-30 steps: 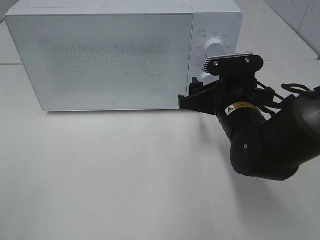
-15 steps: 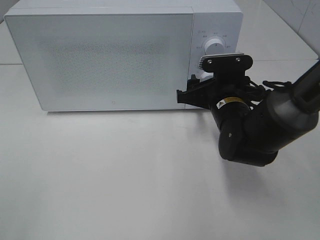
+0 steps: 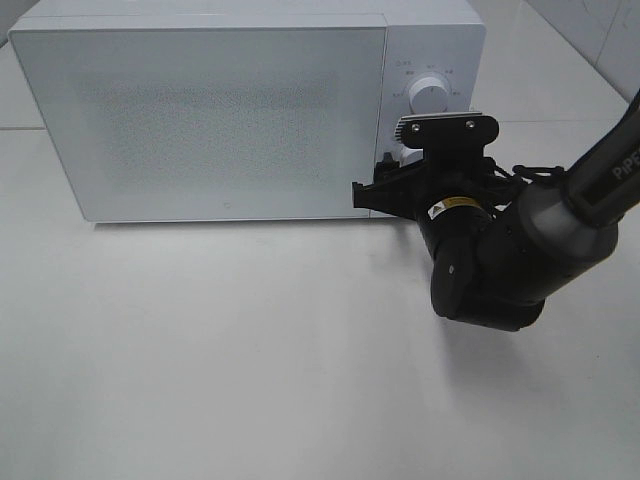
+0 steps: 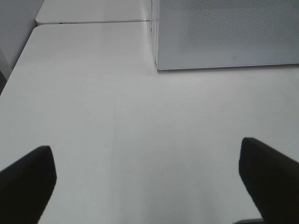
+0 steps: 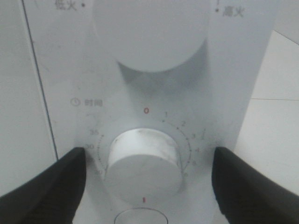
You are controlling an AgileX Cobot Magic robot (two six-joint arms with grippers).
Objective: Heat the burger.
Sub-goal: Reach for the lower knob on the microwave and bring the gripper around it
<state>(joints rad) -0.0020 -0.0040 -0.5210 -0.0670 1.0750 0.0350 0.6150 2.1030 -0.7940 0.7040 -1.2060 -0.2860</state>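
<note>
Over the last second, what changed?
The right gripper moved left and in toward the microwave. Its open fingers now flank the timer knob without touching it. Nothing was taken hold of or let go. The microwave stayed put, door shut.

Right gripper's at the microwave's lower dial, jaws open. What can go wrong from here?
1. The right gripper straddles the white round timer dial without touching it. The dial looks smooth, so the fingers may slip while twisting.
2. The minute marks sit close together, so a small over-turn likely sets a wrong time.
3. The burger shows in no view, and the white microwave's frosted door is closed; it may run empty.
</note>
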